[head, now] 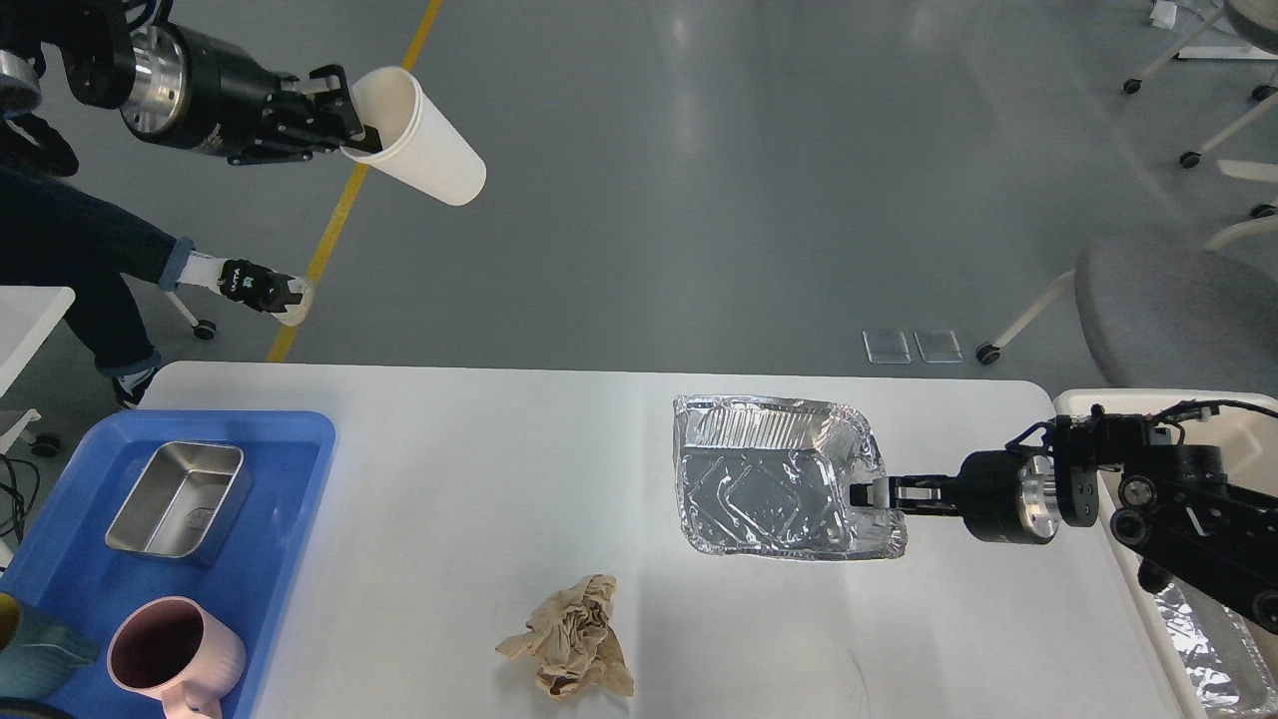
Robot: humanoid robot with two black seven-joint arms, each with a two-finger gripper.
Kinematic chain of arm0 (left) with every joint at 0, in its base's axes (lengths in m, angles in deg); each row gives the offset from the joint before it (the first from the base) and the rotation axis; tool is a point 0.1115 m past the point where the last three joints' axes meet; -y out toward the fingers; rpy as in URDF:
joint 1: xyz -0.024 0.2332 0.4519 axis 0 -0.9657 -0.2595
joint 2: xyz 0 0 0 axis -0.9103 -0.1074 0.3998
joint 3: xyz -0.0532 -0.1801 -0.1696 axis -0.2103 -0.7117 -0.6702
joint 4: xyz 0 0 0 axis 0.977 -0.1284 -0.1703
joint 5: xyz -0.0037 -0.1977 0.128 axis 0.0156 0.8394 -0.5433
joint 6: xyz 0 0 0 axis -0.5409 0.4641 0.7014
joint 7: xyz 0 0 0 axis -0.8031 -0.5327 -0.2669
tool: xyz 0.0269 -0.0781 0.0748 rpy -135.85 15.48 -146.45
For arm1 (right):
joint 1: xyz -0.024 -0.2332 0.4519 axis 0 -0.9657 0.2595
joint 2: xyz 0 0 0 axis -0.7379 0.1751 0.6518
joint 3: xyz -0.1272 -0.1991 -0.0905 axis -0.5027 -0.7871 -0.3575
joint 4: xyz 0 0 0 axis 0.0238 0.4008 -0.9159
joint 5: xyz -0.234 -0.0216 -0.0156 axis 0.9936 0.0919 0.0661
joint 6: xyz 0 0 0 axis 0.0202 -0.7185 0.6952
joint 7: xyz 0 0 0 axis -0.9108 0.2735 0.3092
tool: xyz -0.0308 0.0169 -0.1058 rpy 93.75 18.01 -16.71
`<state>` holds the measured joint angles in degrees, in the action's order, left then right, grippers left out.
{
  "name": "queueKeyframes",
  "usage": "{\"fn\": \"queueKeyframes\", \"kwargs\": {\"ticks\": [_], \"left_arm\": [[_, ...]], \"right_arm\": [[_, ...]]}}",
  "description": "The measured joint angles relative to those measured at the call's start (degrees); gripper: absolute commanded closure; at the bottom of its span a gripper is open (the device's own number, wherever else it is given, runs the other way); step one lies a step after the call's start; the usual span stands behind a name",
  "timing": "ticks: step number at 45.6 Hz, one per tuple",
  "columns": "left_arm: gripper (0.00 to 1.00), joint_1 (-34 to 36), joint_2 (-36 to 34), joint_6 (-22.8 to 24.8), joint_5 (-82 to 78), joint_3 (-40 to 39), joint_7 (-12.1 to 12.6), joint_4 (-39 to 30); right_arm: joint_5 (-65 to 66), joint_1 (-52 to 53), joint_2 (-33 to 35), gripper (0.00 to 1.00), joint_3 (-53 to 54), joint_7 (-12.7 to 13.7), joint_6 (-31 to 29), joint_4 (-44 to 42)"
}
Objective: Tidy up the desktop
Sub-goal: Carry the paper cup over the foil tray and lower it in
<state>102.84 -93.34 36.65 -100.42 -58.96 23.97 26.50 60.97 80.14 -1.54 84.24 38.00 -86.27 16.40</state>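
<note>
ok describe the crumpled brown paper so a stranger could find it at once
Start at the white desktop and look along its near edge, about midway between the blue tray on the left and the foil tray that the right gripper holds. The paper lies there alone, the only brown, wrinkled, soft thing on the desktop.

- The pink mug (178, 654) runs off your bottom edge, and the teal object (35, 649) beside it off your left edge.
- The cream bin (1233, 424) is cut by your right edge, half hidden behind the right arm.
- The crumpled foil (1208, 649) in the bin shows only partly.
</note>
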Motion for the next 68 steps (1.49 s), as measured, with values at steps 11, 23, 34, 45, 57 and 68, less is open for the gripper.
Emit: {"fn": "queueKeyframes", "kwargs": {"ticks": [11, 23, 34, 45, 57, 68], "left_arm": [[1.00, 3.2, 12.6, 0.0, 0.1, 2.9, 0.2, 0.8], [1.00, 2.6, 27.3, 0.0, -0.7, 5.4, 0.5, 5.7], [1.00, 2.6, 37.4, 0.0, -1.7, 6.1, 0.6, 10.4], [1.00, 2.6, 39.7, 0.0, -2.1, 9.1, 1.1, 10.5], [1.00, -1.0, 39.2, 0.0, -2.4, 12.4, 1.5, 10.5], [1.00, -3.6, 40.2, 0.0, -4.2, 13.0, 1.5, 10.5]], "right_arm": [[0.0, 1.7, -1.4, 1.00, -1.8, 0.1, -0.6, -0.3], [0.2, 3.8, -3.4, 1.00, -2.6, 0.1, -1.3, -1.5], [0.4, 4.3, -5.1, 1.00, -3.1, 0.1, -1.4, -2.4], [0.4, 5.1, -5.7, 1.00, -3.2, 0.1, -1.4, -3.9], [0.4, 5.2, -5.7, 1.00, -3.1, 0.2, -1.4, -4.0], [0.4, 5.7, -5.7, 1.00, -3.1, 0.2, -1.4, -4.0]]}}
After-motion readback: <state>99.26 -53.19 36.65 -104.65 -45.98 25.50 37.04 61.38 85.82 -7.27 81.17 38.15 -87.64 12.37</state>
